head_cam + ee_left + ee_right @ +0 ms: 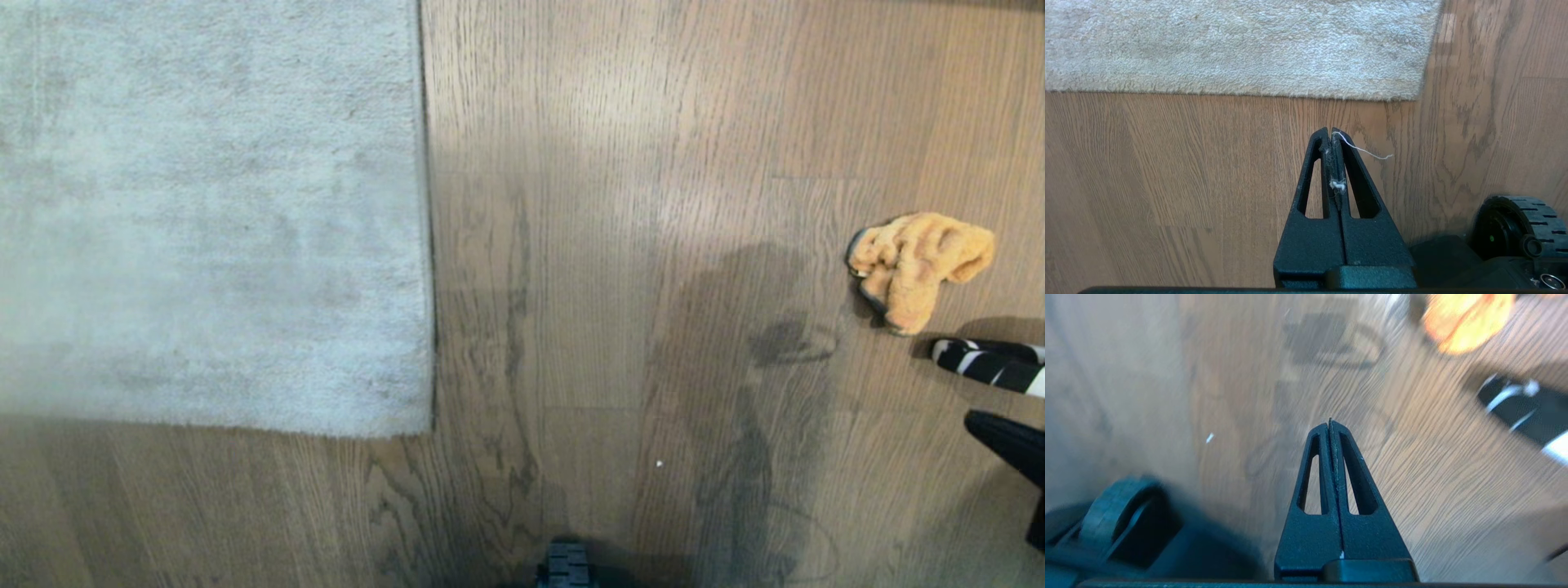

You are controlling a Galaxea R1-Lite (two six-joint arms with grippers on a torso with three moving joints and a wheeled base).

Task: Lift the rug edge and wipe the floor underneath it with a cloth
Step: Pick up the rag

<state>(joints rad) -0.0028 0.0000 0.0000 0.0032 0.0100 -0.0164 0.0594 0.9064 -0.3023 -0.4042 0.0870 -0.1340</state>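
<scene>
The right gripper (976, 425), a dark tip at the head view's right edge, sits near the crumpled cloth (918, 265) on the floor (612, 286), well apart from the flat rug edge (424, 245). Left wrist view: the left gripper (1332, 132), fingers pressed together with lint between them, hangs just short of the rug's corner. Right wrist view: jaws shut, empty, above bare planks

No readable text, labels, brands, numbers or signs on anything in any view
</scene>
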